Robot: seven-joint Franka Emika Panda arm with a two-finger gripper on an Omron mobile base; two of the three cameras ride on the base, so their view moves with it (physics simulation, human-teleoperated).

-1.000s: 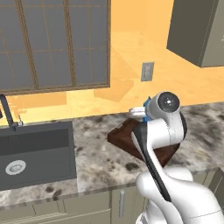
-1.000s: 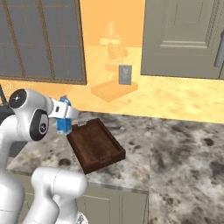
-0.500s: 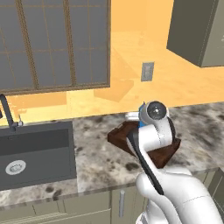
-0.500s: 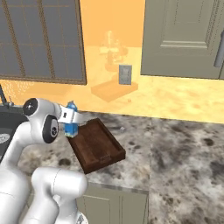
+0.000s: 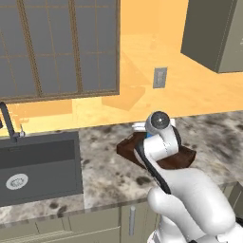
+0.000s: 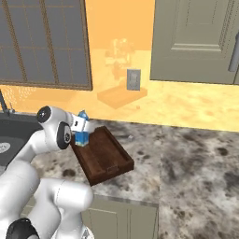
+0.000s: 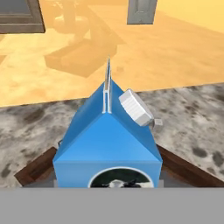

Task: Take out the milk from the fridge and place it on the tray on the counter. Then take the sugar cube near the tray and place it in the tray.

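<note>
My gripper is shut on the milk, a small blue carton with a white cap, and holds it upright. The carton sits low over the far left corner of the dark brown tray on the speckled counter. Whether its base touches the wood I cannot tell. From the hand, the milk looms close, with the tray rim on both sides below it. A tiny pale cube, likely the sugar cube, lies on the counter just beyond the tray. The fridge is out of view.
A dark sink with a black faucet is set into the counter to the left. A wall outlet hangs on the orange backsplash. Grey cabinets hang above on the right.
The arm has carried the milk down and to the right, from above the counter's left side onto the tray's far left corner. The grip has stayed the same.
</note>
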